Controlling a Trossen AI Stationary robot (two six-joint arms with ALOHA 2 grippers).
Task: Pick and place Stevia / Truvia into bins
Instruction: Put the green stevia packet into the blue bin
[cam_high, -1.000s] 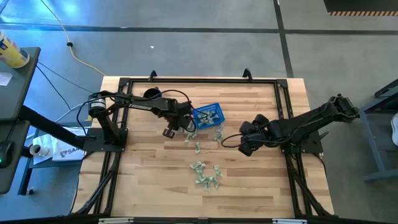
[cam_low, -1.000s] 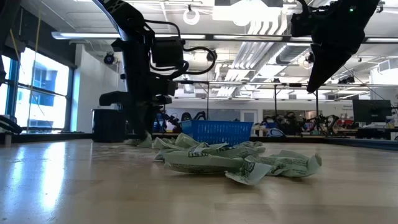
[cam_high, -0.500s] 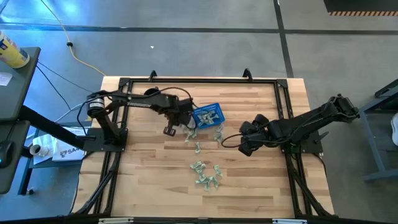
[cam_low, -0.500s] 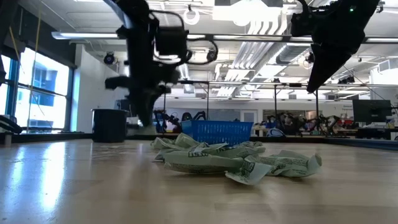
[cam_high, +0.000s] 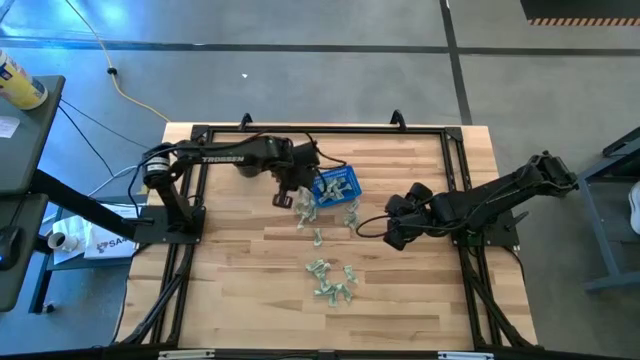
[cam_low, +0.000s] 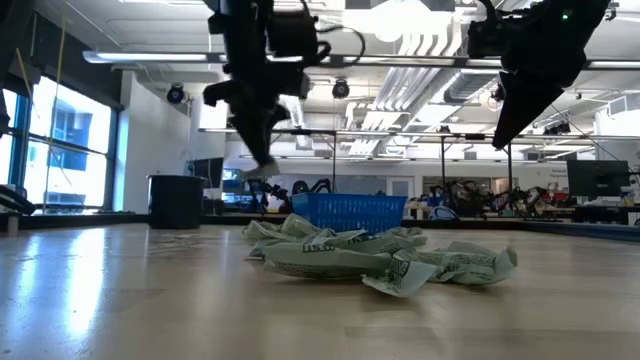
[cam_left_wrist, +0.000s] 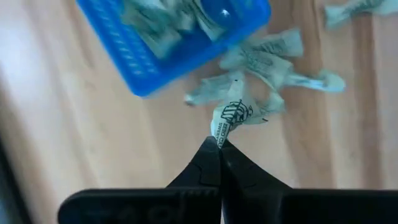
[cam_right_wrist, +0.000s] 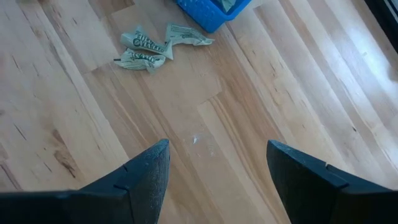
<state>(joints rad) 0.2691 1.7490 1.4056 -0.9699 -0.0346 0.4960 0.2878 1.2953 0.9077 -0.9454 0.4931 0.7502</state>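
One packet up: a single Stevia packet (cam_left_wrist: 233, 115) is pinched by its end between the closed tips of the left gripper (cam_left_wrist: 219, 144), dangling clear of the table.
Left gripper position: raised just beside the blue basket (cam_high: 335, 184), on its left edge, not yet over the opening.
Basket contents: several packets already inside (cam_left_wrist: 180, 22), more strewn on the wood right beside it (cam_left_wrist: 267, 53).
Main pile: a cluster of packets (cam_high: 333, 280) sits well apart, nearer the table's front edge.
Right gripper: the right gripper (cam_right_wrist: 214, 168) hovers with fingers spread and nothing between them, above bare wood to the basket's right.
Risk one: that's a thin corner grip; a quick swing could flick the packet loose short of the basket.
Risk two: letting go too early drops it on the rim or among the strays outside.
Risk three: coming in low could nudge the light basket aside.
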